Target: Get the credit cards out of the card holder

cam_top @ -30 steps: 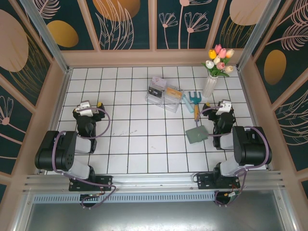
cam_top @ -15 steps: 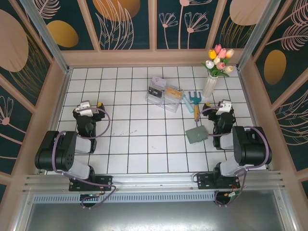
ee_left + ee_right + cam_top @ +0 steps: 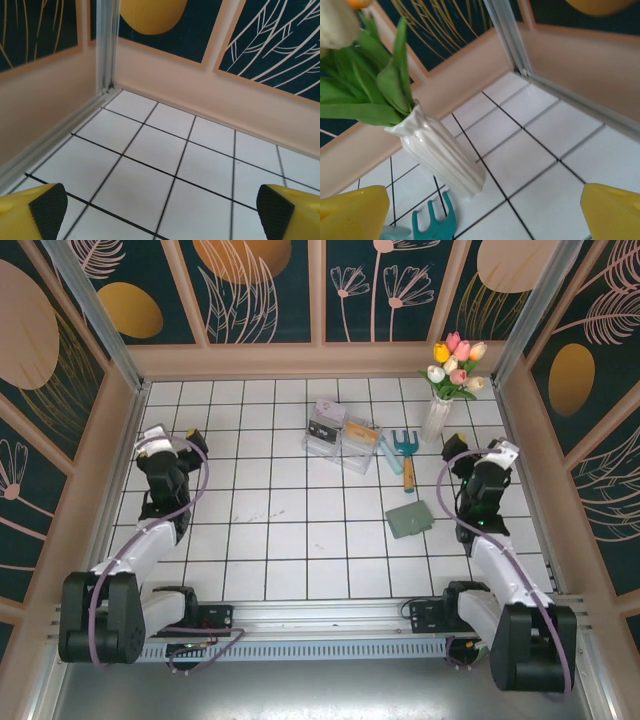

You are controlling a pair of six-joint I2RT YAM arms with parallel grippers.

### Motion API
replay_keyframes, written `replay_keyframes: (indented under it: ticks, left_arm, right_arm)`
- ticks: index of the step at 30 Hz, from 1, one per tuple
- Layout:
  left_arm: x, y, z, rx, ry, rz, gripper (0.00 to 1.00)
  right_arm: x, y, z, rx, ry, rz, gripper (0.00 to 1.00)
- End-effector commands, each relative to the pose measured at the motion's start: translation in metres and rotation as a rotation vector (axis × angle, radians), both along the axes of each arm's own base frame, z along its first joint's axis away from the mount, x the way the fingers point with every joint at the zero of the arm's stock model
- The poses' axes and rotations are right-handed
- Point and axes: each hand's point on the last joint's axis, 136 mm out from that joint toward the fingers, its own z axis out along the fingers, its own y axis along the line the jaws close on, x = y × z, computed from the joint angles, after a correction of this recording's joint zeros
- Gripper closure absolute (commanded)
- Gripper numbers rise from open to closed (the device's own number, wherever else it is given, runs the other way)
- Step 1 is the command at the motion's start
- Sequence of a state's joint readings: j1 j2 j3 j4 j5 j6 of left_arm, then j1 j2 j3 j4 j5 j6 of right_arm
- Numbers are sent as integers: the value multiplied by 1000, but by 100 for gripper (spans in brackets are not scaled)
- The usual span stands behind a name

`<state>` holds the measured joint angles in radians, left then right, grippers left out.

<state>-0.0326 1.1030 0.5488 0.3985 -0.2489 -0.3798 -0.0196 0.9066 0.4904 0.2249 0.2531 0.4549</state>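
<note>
Plainly, the left hand [image 3: 160, 212] and right hand [image 3: 482, 212] both gape wide, empty; the wallet [image 3: 409, 519] lies flat on the bench [image 3: 300, 540], just beside the fork [image 3: 405, 452] handle.

Right wrist: garden fork [image 3: 426, 229] cut by bottom edge, tulips [image 3: 335, 22] cropped top-left. Top view: card holder [image 3: 408, 519] contents too small to tell.

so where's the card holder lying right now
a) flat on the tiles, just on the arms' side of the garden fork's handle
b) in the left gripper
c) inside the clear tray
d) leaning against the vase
A: the top view shows the card holder flat on the white tiles, just nearer the arms than the garden fork handle, apart from the clear tray and the vase.
</note>
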Motion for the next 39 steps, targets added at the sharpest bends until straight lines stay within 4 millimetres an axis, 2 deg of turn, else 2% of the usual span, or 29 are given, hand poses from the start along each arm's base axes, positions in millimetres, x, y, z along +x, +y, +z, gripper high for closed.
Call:
replay_keyframes:
  ticks: [1,5,9,12,18,20,26,29,34,39]
  left_arm:
    - [-13,-22,-23,-137,136,-102,1]
    - [-16,-36,-19,-209,126,-166,1]
    - [-14,-44,-23,-210,160,-211,1]
    - [-13,-46,-25,-214,162,-217,1]
    - [-8,-59,-21,-249,161,-286,1]
    - [-7,-62,-21,-254,172,-300,1]
    - [-3,-64,-31,-265,209,-306,1]
    - [-1,-63,-34,-264,220,-303,1]
    - [-1,-63,-38,-264,233,-302,1]
    - [-1,-64,-40,-266,243,-307,1]
  right_arm:
    - [-31,8,-50,150,290,-23,1]
    - [-40,41,-62,291,389,114,1]
    - [-64,64,-94,475,522,140,1]
    - [-73,78,-111,535,563,192,1]
    - [-90,91,-144,575,641,201,1]
    - [-92,97,-150,581,659,208,8]
    - [-99,95,-168,559,747,144,21]
    - [-101,94,-173,544,777,119,26]
    - [-97,93,-176,528,785,102,27]
    - [-87,102,-174,536,765,149,39]
